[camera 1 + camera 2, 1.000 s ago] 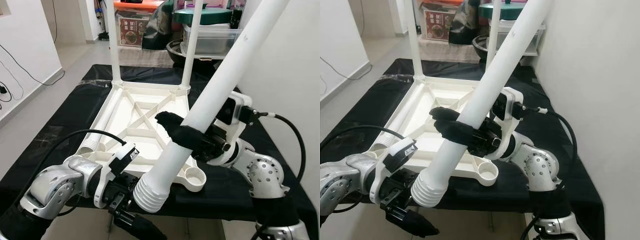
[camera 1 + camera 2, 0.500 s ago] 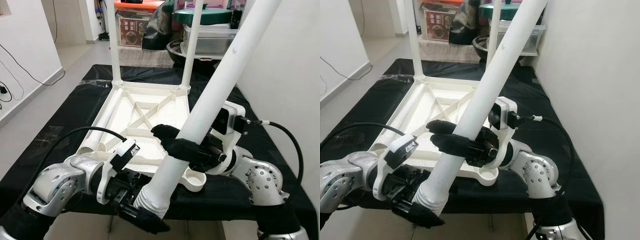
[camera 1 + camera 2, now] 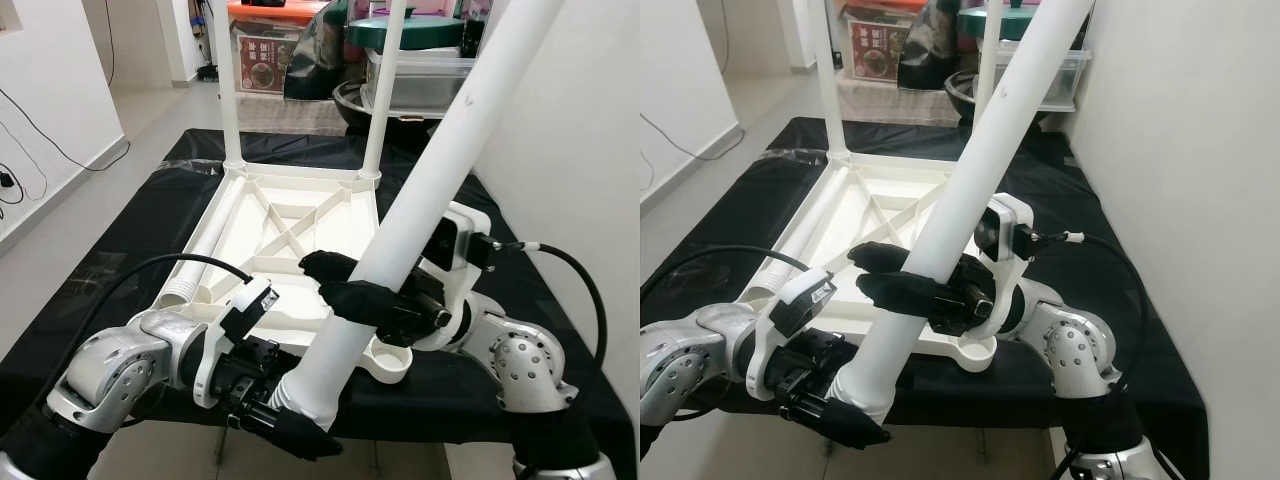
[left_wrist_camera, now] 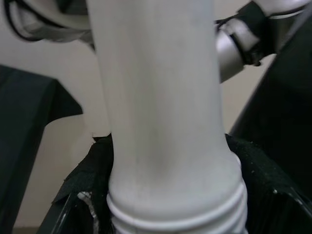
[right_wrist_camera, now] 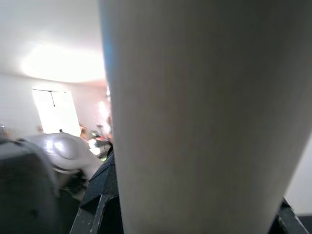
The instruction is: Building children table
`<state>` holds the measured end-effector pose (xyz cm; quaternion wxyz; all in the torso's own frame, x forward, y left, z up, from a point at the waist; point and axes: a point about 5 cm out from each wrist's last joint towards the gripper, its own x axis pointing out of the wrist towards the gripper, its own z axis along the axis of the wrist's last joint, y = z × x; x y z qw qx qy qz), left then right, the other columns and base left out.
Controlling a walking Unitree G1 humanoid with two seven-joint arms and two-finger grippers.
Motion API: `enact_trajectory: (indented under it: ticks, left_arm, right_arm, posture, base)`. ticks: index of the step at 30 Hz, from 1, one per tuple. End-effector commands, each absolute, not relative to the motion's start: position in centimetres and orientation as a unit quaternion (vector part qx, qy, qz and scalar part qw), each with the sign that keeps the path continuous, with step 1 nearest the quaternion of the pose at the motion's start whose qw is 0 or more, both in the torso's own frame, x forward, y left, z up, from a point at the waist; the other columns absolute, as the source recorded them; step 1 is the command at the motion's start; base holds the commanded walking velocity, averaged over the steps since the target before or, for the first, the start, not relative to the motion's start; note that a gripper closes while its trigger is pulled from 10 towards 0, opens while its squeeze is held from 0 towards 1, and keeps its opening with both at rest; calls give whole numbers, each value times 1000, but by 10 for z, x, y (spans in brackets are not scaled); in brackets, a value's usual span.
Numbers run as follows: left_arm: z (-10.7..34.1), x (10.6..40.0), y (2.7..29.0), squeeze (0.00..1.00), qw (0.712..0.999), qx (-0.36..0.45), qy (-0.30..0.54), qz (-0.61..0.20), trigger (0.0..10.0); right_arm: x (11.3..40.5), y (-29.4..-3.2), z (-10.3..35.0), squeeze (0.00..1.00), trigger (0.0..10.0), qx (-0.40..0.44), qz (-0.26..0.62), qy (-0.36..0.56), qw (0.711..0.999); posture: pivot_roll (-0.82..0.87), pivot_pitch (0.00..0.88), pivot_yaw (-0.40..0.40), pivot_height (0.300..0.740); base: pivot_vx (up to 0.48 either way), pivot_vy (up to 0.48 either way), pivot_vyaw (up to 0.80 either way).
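Slanting leg across upturned tabletop

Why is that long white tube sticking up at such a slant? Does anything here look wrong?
Nothing looks broken. The tube is a table leg, held tilted by both claws: the left claw at its ribbed end, the right claw higher up. The empty socket on the upside-down tabletop lies just beside it.

A white plastic tabletop lies upside down on the black-covered desk, its ribbed underside up. Two white legs stand upright in its far corner sockets. A third leg lies along its left edge. The near right socket is open. A fourth leg, ridged at its lower end, slants steeply from near left up to far right.
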<state>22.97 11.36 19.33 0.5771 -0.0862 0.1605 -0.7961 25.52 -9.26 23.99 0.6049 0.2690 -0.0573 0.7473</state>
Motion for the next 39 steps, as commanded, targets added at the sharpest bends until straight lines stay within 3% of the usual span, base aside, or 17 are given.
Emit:
enact_trajectory:
  ticks: [1, 2, 3, 5, 9, 10, 11, 12, 13, 16, 18, 19, 20, 22, 24, 29, 39]
  left_arm:
    - [196, 229, 112, 0, 578, -76, 152, -798, 2824]
    - [196, 229, 112, 0, 578, -76, 152, -798, 2824]
    - [195, 230, 112, 0, 583, -71, 152, -795, 10000]
    - [195, 231, 112, 0, 585, -68, 151, -793, 10000]
    - [192, 243, 111, 0, 634, -40, 142, -759, 10000]
    - [189, 249, 111, 0, 659, -27, 139, -738, 10000]
    - [189, 249, 111, 0, 659, -27, 139, -738, 10000]
    - [186, 254, 111, 0, 684, -9, 137, -716, 10000]
    - [183, 260, 111, 0, 713, 18, 133, -689, 10000]
    - [181, 263, 111, 0, 729, 35, 130, -671, 10000]
    - [178, 274, 110, 0, 773, 64, 119, -620, 10000]
    - [178, 274, 110, 0, 773, 64, 119, -620, 10000]
    - [176, 284, 110, 0, 806, 71, 117, -576, 10000]
    - [176, 284, 110, 0, 806, 71, 117, -576, 10000]
    - [163, 303, 114, 0, 862, 106, 137, -477, 10000]
    - [154, 315, 109, 0, 890, 157, 126, -409, 10000]
    - [159, 320, 88, 0, 894, 221, 90, -380, 10000]
  right_arm:
    - [261, -89, 234, 0, 10000, 249, 722, -25, 645]
    - [261, -89, 234, 0, 10000, 249, 722, -25, 645]
    - [262, -87, 232, 1000, 10000, 246, 714, -10, 655]
    - [263, -86, 230, 1000, 10000, 245, 710, -3, 660]
    - [268, -86, 232, 1000, 10000, 238, 678, -12, 695]
    - [273, -86, 233, 424, 10000, 242, 649, -9, 721]
    - [273, -86, 233, 424, 10000, 242, 649, -9, 721]
    - [277, -86, 233, 0, 10000, 242, 622, -10, 744]
    - [284, -87, 232, 0, 10000, 255, 578, -5, 775]
    - [288, -88, 231, 0, 10000, 264, 548, -1, 794]
    - [295, -91, 229, 0, 10000, 283, 482, 8, 829]
    - [295, -91, 229, 0, 10000, 283, 482, 8, 829]
    - [299, -93, 229, 0, 10000, 298, 441, 7, 847]
    - [299, -93, 229, 0, 10000, 298, 441, 7, 847]
    - [305, -93, 227, 0, 10000, 349, 370, 11, 861]
    - [309, -84, 212, 0, 10000, 373, 307, 43, 874]
    - [312, -77, 192, 0, 10000, 390, 238, 92, 885]
  posture:
    - [98, 0, -49, 740]
    - [98, 0, -49, 740]
    - [95, 0, -47, 740]
    - [95, 0, -47, 740]
    - [94, 0, -47, 740]
    - [93, 0, -52, 740]
    - [93, 0, -52, 740]
    - [93, 0, -52, 740]
    - [89, 0, -52, 740]
    - [89, 0, -52, 740]
    - [84, 0, -52, 740]
    - [84, 0, -52, 740]
    - [82, 0, -51, 740]
    - [82, 0, -51, 740]
    - [78, 0, -50, 740]
    - [79, 0, -49, 740]
    - [81, 0, -54, 740]
  base:
    - [0, 0, 0]
    - [0, 0, 0]
    - [0, 0, 0]
    - [0, 0, 0]
    - [0, 0, 0]
    - [0, 0, 0]
    - [0, 0, 0]
    - [0, 0, 0]
    - [0, 0, 0]
    - [0, 0, 0]
    - [0, 0, 0]
    - [0, 0, 0]
    - [0, 0, 0]
    - [0, 0, 0]
    - [0, 0, 0]
    - [0, 0, 0]
    - [0, 0, 0]
